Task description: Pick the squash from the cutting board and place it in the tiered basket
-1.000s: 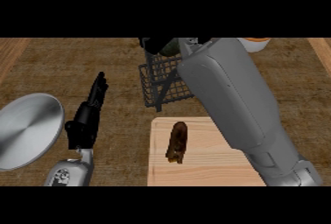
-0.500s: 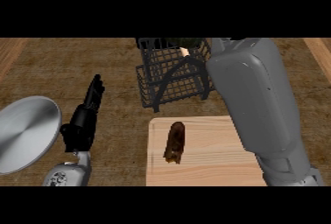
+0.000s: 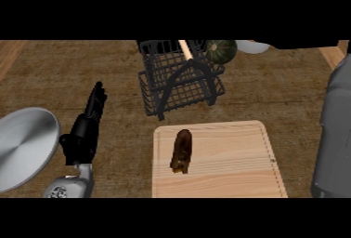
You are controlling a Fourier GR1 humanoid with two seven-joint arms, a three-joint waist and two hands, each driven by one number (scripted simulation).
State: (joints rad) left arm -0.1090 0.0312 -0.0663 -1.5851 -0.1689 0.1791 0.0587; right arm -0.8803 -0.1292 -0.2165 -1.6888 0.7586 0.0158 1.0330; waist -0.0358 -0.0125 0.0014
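Observation:
A dark green round squash (image 3: 221, 50) sits at the top right corner of the black wire tiered basket (image 3: 179, 88); I cannot tell whether it lies inside the upper tier or just behind it. A tan stick (image 3: 184, 49) pokes up in the basket. On the wooden cutting board (image 3: 233, 162) lies a long brown vegetable (image 3: 182, 151). My right forearm (image 3: 336, 135) runs up the right edge. A black shape at the top right looks like my right hand (image 3: 305, 44), apart from the squash. My left hand (image 3: 87, 128) rests open, fingers straight, left of the board.
A grey round plate (image 3: 24, 146) lies at the left edge, beside my left hand. A white dish (image 3: 255, 46) shows partly behind the squash. The brown counter runs between basket and board.
My right arm has swung from in front of the basket out to the right edge. The basket and the green squash at its corner now show.

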